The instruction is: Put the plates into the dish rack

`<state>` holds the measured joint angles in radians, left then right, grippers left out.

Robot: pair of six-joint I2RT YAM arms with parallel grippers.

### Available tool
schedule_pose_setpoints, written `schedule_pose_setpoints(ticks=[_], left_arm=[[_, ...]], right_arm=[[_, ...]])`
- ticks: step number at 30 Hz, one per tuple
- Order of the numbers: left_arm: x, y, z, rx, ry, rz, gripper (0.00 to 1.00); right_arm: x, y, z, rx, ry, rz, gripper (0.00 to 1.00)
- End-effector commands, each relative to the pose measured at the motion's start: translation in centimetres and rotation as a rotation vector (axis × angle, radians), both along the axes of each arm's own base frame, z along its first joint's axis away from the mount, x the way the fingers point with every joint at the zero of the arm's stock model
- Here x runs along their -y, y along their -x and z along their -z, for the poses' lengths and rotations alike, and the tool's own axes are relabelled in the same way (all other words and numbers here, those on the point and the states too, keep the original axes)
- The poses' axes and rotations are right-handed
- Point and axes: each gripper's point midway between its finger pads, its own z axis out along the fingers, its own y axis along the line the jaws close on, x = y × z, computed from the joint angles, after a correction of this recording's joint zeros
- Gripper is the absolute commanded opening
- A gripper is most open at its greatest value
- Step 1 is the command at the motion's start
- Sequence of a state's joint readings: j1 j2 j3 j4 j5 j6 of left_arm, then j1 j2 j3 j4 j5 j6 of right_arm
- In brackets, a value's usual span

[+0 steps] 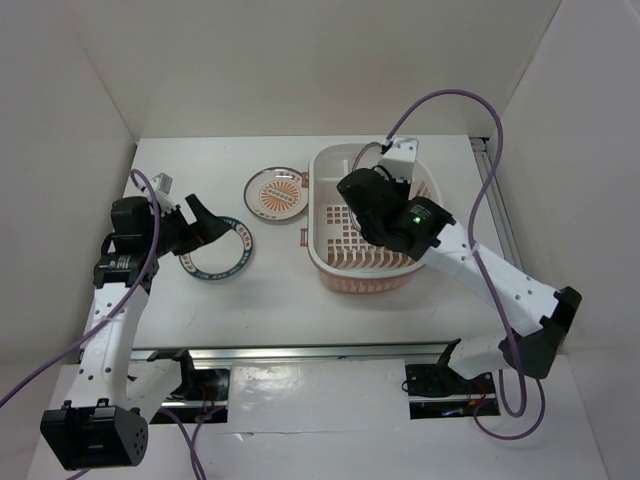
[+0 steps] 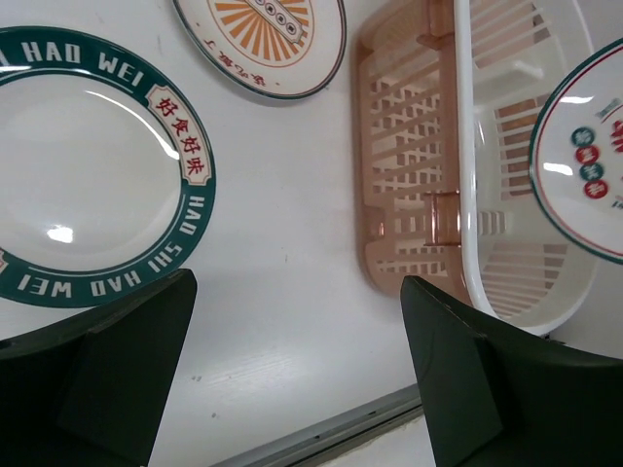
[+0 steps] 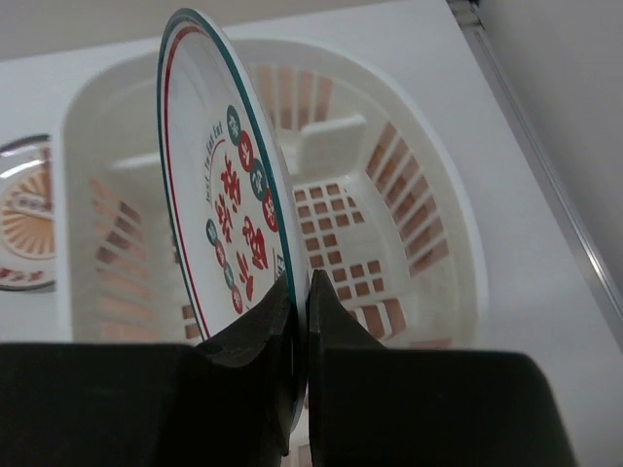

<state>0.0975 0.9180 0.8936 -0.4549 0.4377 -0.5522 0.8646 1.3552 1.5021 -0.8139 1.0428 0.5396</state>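
red-motif plate (image 3: 229, 224): upright on edge over the inside of the dish rack (image 3: 419, 146), lower rim pinched in the right end effector (image 3: 300, 331).
right end effector: closed on the red-motif plate, one finger on each face. It hangs over the rack's middle in the top view.
dish rack: on the counter (image 1: 300, 300), right of centre, directly below the held plate.
teal-rim plate (image 2: 88, 175): flat on the counter, well left of the rack. Its near rim runs behind one finger of the left end effector (image 2: 297, 292) in the wrist view.
left end effector: jaws wide apart, holding nothing, only bare counter in the gap. Contact with the teal-rim plate: can't tell.
sunburst plate (image 1: 277, 192): flat on the counter, just beside the rack's left rim, beyond the teal-rim plate, apart from both end effectors.
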Motion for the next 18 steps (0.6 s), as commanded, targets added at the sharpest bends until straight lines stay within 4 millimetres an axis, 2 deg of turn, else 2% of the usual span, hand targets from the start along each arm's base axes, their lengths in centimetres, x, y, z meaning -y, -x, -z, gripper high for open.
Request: schedule_pose_setpoints(ticks=[1, 3, 8, 18], left_arm=[[-0.9, 0.0, -1.4, 0.061, -0.050, -0.046, 1.00], [-1.3, 0.2, -1.5, 0.063, -0.062, -0.067, 1.00], [-1.3, 0.3, -1.7, 0.072, -0.063, -0.067, 1.00], [-1.2, 0.3, -1.7, 0.066, -0.065, -0.055, 1.00]], right_arm=[[1.4, 0.8, 2.2, -0.018, 0.031, 0.148, 0.00], [1.3, 1.2, 3.9, -0.036, 0.039, 0.181, 0.00], [1.2, 1.8, 6.6, -0.075, 0.068, 0.194, 0.00], [-0.3, 1.6, 8.5, -0.120, 0.035, 0.135, 0.00]])
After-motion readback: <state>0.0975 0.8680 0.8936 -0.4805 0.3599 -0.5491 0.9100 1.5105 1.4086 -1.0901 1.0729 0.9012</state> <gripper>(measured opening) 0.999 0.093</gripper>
